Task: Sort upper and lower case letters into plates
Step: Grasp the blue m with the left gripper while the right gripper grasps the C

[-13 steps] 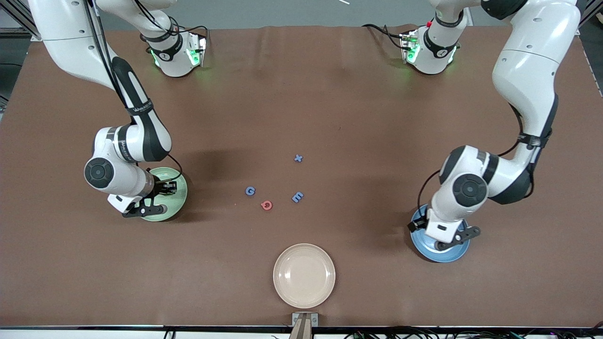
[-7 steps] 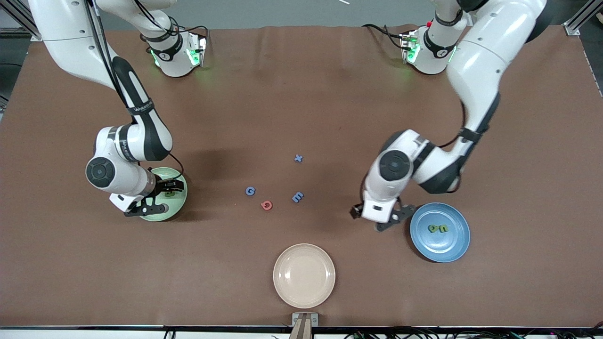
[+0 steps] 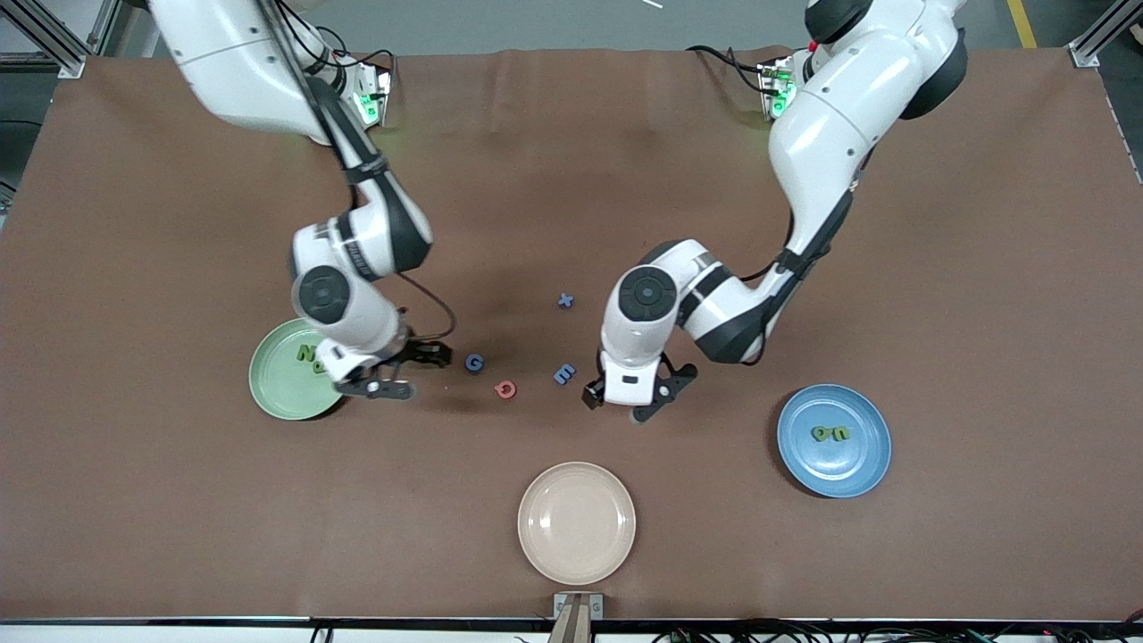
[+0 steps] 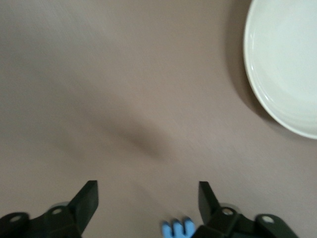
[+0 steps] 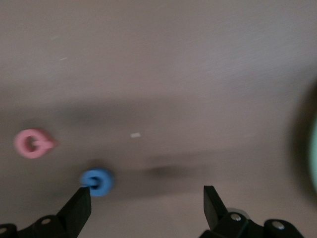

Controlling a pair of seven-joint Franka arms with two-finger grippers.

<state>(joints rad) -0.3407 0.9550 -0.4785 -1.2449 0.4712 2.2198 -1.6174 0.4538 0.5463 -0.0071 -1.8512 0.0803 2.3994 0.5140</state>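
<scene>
Brown cloth [image 3: 571, 179] covers the table (grey floor [image 3: 536, 22] above).

The only readable characters are the foam letters themselves. On the brown table mat [image 3: 571, 179], nearest its middle, lies a small blue foam "x" [image 3: 565, 301]; nearer the front camera than it lie a blue "E" [image 3: 564, 374], a blue "G" [image 3: 474, 362] and a pink "Q" [image 3: 505, 389]. The green letters on the two plates are small, but an "N" on the green plate can be read.
</scene>
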